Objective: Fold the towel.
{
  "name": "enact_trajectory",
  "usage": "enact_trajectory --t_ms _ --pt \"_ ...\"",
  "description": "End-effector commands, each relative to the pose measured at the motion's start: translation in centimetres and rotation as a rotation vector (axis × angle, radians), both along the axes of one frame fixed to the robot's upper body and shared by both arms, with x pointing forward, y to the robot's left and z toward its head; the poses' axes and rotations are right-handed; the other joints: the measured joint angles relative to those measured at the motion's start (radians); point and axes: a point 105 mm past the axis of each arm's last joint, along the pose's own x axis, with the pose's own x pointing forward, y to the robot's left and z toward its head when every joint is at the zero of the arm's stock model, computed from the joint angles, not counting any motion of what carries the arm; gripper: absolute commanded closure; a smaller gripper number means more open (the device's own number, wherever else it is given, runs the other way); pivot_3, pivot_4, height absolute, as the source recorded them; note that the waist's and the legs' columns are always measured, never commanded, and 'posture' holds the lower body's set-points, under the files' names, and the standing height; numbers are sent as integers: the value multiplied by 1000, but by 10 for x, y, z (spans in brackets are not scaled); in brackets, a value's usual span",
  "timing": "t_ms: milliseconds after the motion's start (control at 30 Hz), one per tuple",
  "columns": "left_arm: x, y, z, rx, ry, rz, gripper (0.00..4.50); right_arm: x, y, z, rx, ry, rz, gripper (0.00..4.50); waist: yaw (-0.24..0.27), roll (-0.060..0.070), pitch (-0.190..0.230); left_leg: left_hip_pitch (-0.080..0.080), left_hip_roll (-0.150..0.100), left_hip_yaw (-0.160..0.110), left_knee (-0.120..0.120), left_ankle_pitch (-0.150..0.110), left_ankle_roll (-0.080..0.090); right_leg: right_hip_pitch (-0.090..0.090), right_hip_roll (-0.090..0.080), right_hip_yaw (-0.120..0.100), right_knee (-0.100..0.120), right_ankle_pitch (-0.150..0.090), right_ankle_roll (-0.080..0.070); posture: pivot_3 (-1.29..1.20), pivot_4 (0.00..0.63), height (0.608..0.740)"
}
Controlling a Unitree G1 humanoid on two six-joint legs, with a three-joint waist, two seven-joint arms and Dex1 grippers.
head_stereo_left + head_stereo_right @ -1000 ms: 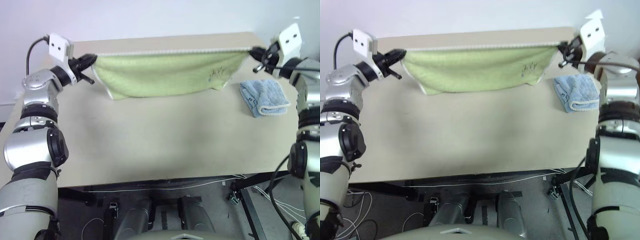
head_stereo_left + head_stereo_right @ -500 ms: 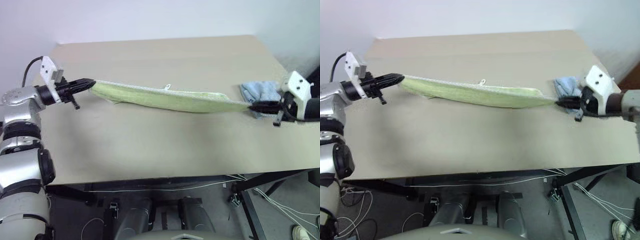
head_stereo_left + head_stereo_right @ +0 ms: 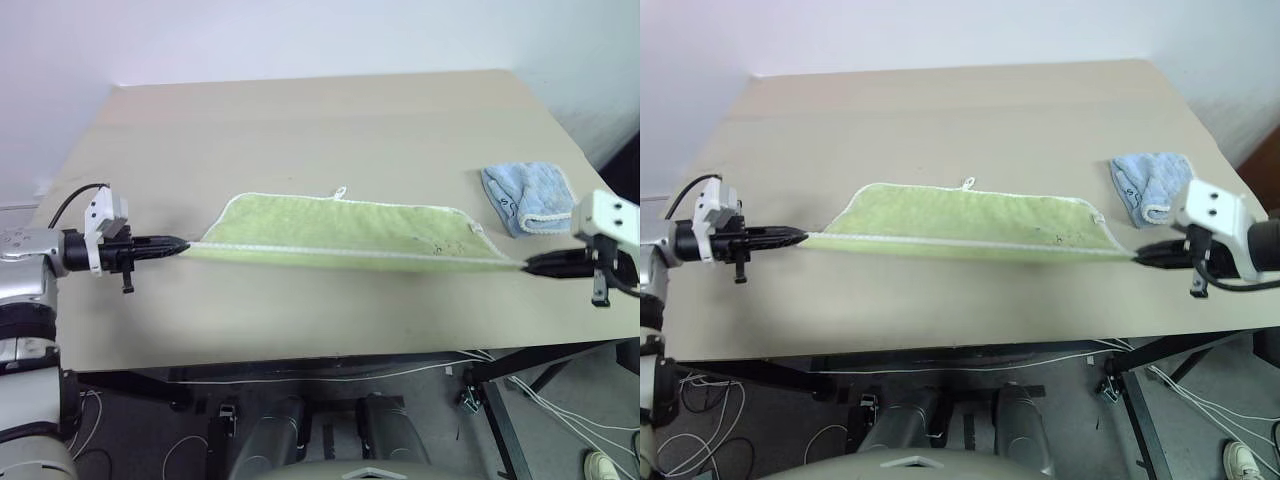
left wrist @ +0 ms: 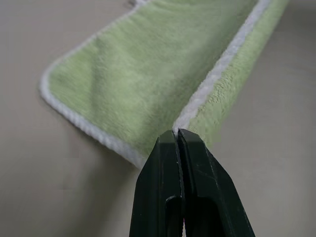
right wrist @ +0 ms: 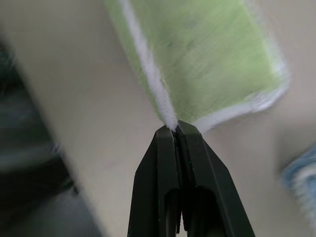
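Note:
The light yellow-green towel point(image 3: 340, 228) with white edging lies stretched across the middle of the tan table point(image 3: 300, 120), its far part flat on the surface, a small white loop point(image 3: 340, 191) at its far edge and a dark mark point(image 3: 440, 243) near its right end. My left gripper point(image 3: 183, 245) is shut on the towel's near left corner, seen close up in the left wrist view point(image 4: 176, 134). My right gripper point(image 3: 527, 266) is shut on the near right corner point(image 5: 171, 127). The near edge runs taut between them, just above the table.
A smaller light blue cloth point(image 3: 528, 196) lies folded at the table's right side, beyond my right gripper. The table's front edge point(image 3: 300, 360) runs close in front of both grippers, with cables and the floor below. Bare tabletop stretches behind the towel.
Both grippers have pulled the towel from high over the table's far side down and toward the front edge. The towel now lies partly laid out on the table.

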Motion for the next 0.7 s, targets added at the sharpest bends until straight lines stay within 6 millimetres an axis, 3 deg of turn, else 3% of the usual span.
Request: enact_trajectory --t_ms 33,300,400,633,700 --pt "-6 11 20 16 -35 20 4459 -5 -15 10 -92 -21 -3 4500 2 0 0 0 0 0 1 0 0 1 0 0 0 0 0 0 150 740" --pt "11 0 23 -46 -100 47 4459 8 0 8 -34 -45 51 4500 22 1 0 1 0 0 0 0 0 2 -1 0 0 -2 -3 0 150 740" --pt "19 -33 30 -158 -130 -12 4459 17 16 0 40 -50 78 4500 24 1 0 0 0 0 0 -1 1 1 -1 -1 -3 0 0 0 150 740" --pt "-14 -68 33 -123 -37 -248 4459 26 17 2 36 -77 73 4500 16 1 0 -2 0 1 -1 -1 2 -2 0 0 -3 0 0 0 150 740" --pt "-23 -73 29 -87 24 -292 4061 29 19 2 39 -84 74 4500 17 1 0 -2 0 1 -1 -1 2 -1 0 0 -2 0 0 0 150 740"
